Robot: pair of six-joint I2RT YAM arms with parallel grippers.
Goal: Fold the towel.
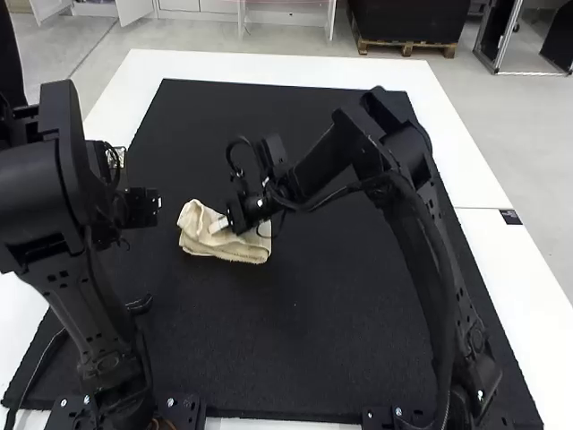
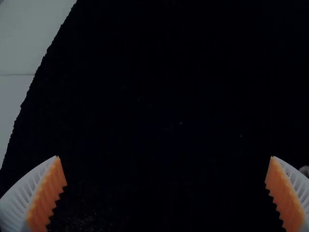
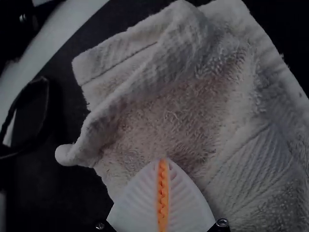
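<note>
High view: I see the towel (image 1: pixel 240 248) on the black mat (image 1: pixel 322 331), left of the middle, in a small rumpled bundle with layered edges. The right gripper (image 1: pixel 218 226) reaches over it, tips at the cloth. In my right wrist view its fingers are clenched, pads meeting; whether they pinch any cloth, I cannot tell. The left gripper (image 1: pixel 141 207) is over the mat's left side, released, its fingers wide apart in the left wrist view.
</note>
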